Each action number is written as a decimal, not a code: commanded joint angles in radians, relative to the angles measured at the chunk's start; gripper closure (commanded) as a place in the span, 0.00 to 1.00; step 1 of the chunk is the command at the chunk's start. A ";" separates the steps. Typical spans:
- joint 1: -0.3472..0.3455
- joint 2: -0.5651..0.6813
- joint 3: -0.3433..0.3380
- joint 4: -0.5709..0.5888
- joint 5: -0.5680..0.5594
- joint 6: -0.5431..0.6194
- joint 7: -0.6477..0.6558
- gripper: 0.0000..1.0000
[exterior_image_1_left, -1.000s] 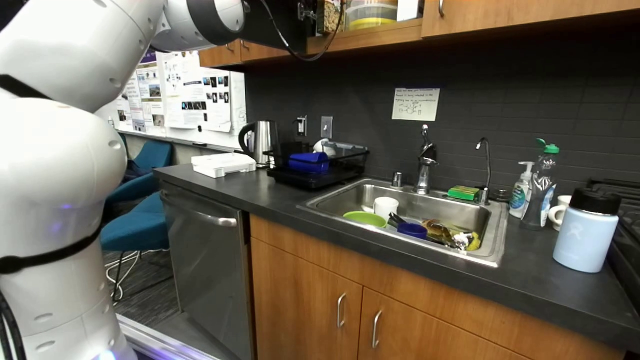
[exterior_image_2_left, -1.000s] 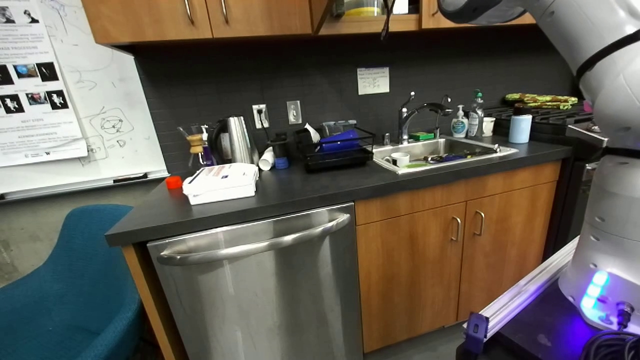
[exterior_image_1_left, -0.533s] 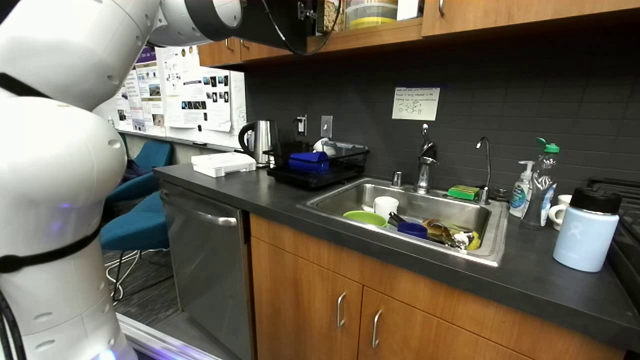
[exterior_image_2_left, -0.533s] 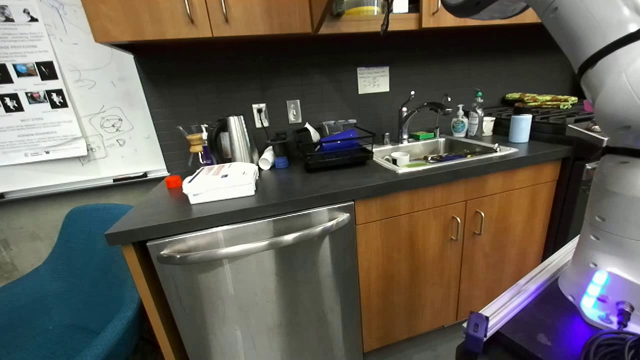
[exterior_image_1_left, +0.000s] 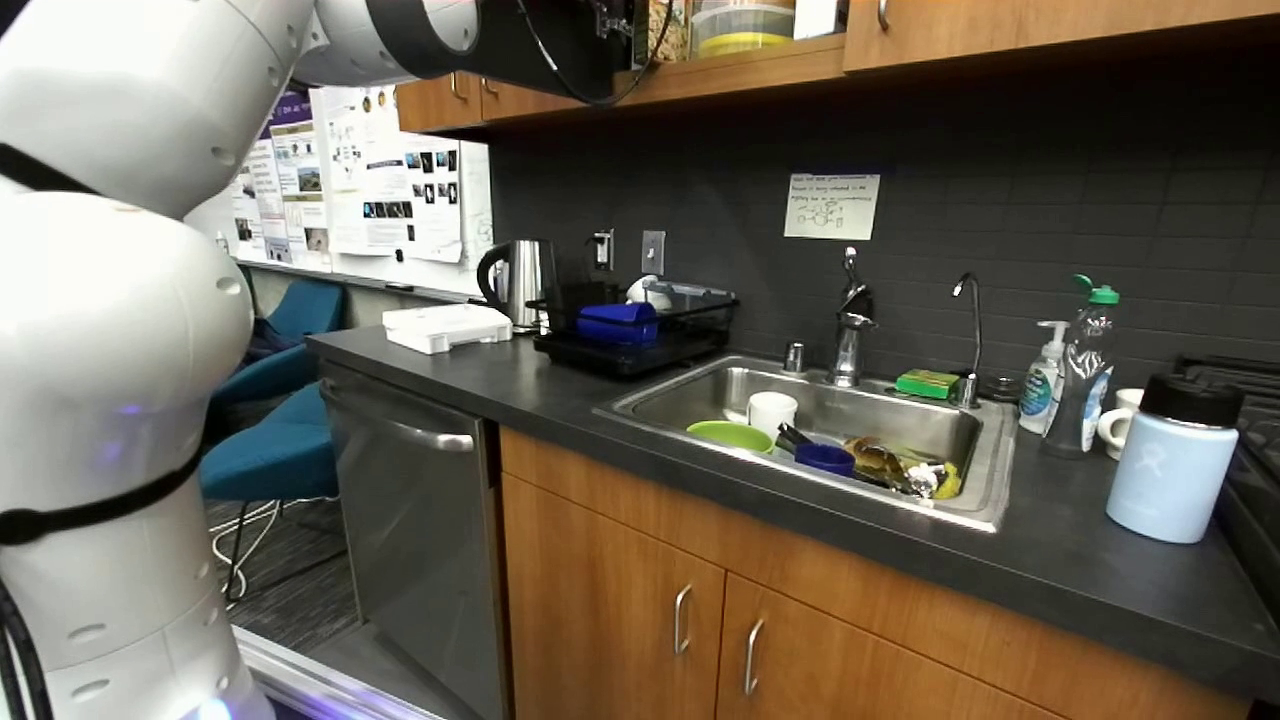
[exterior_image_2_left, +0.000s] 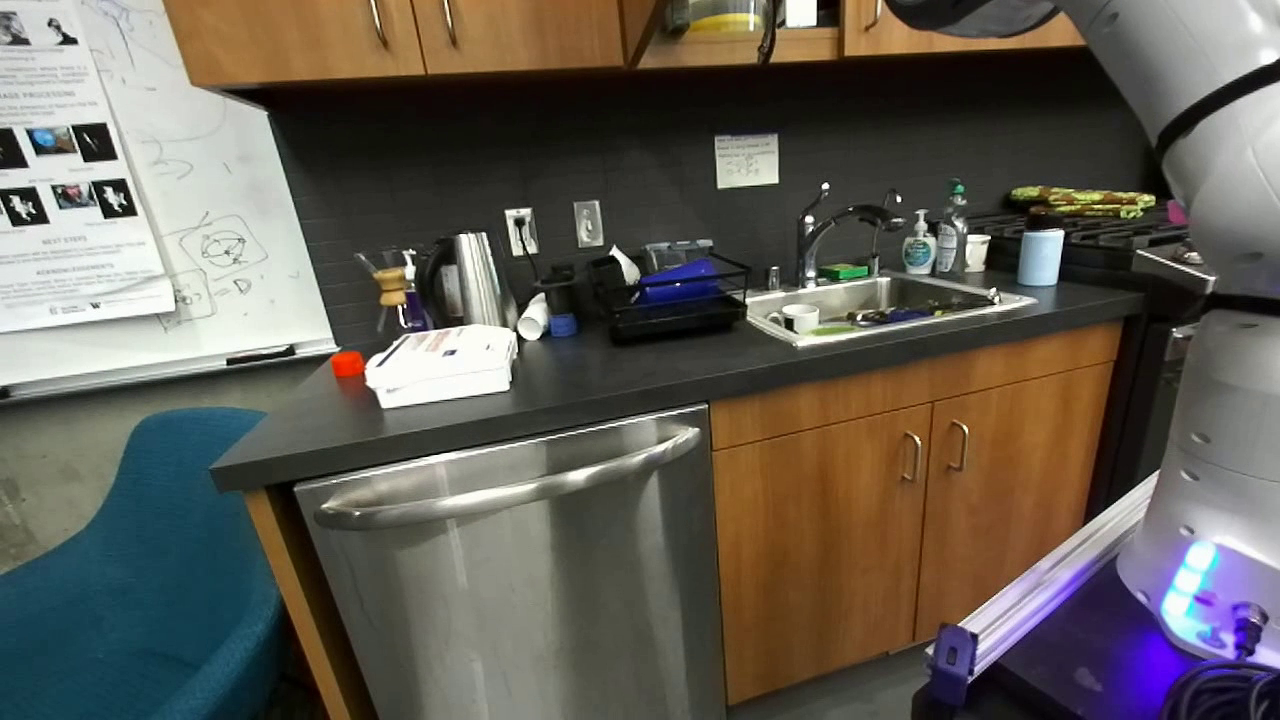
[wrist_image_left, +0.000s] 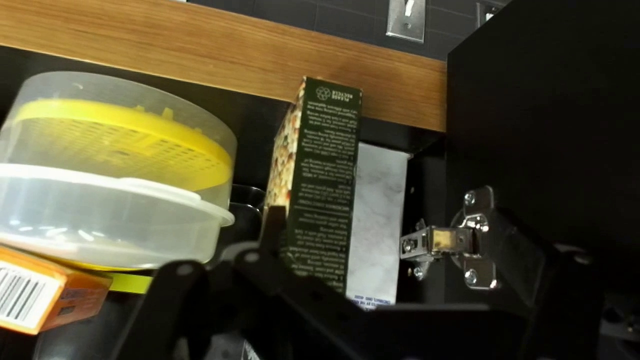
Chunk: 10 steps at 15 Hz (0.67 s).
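Observation:
In the wrist view my gripper (wrist_image_left: 395, 225) stands open inside reach of an opened wall cabinet, its dark fingers (wrist_image_left: 274, 232) spread wide. The left finger overlaps the edge of a dark green food box (wrist_image_left: 325, 170) printed with upside-down text. The right one lies in front of the metal hinge (wrist_image_left: 442, 241) and black door (wrist_image_left: 550, 125). Between them appear the green box and a pale marbled packet (wrist_image_left: 377, 215). Nothing looks gripped; whether a finger touches the box I cannot tell. Both exterior views show the white arm (exterior_image_1_left: 120, 350) but cut off the gripper.
Left of the box sits a clear round container with a yellow basket (wrist_image_left: 120, 145), above an orange box (wrist_image_left: 55, 292). A wooden cabinet edge (wrist_image_left: 200, 45) borders the shelf. Below are the sink (exterior_image_1_left: 1000, 470), faucet (exterior_image_1_left: 848, 340), dish rack (exterior_image_2_left: 680, 315) and kettle (exterior_image_2_left: 470, 280).
The upper arm and elbow have risen slightly in both exterior views. The hanging cable has shifted a little to the left. Counter items stay put.

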 joint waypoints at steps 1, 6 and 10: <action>-0.001 -0.039 0.003 -0.044 0.004 0.004 -0.023 0.00; -0.002 0.026 -0.004 0.079 0.038 -0.071 -0.043 0.00; -0.002 -0.047 0.014 -0.043 0.017 -0.039 -0.049 0.00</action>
